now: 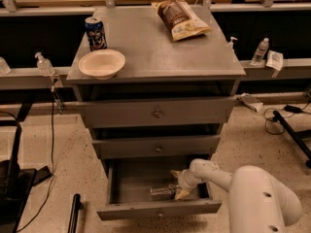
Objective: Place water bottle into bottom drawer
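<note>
The bottom drawer point(158, 210) of the grey cabinet is pulled out. The water bottle point(161, 192) lies on its side on the drawer floor, right of the middle, cap end pointing left. My gripper point(178, 184) reaches into the drawer from the right, at the bottle's right end. Its two pale fingers stand apart, wider than the bottle, one above it and one point(182, 194) beside its end. My white arm point(257, 200) fills the lower right.
The two upper drawers point(156, 113) are closed. On the cabinet top stand a bowl point(101, 63), a blue drink can point(95, 33) and a chip bag point(181, 18). Pump bottles point(43, 65) and another small bottle point(261, 51) sit on side ledges. Cables and a black stand point(74, 212) lie on the floor.
</note>
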Controlling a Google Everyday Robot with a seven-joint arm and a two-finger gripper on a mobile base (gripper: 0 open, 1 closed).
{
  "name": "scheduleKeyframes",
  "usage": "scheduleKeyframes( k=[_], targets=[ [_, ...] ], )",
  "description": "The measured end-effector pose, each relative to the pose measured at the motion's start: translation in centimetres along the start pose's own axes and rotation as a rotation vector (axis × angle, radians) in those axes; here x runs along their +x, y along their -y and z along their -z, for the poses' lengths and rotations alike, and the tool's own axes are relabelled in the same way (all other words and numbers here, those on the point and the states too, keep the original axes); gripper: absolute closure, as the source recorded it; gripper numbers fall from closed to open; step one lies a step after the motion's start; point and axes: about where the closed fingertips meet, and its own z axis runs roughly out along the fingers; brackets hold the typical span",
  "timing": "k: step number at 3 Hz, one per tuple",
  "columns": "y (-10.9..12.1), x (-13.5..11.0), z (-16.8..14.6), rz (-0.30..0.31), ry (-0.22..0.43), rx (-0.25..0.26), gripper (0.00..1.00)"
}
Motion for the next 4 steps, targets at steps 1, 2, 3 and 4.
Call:
scheduleKeyframes(
  k=[1,2,3,4],
  targets=[
    [0.0,0.0,0.0,0.0,0.003,0.002,0.35],
    [-0.4,0.3,1.6,-0.007,0.069,0.049,0.43],
    [-1.3,1.0,6.4,-0.021,0.236,0.167,0.33],
    [-2.3,1.9,10.6,-0.037,0.352,0.255,0.3]
  ],
)
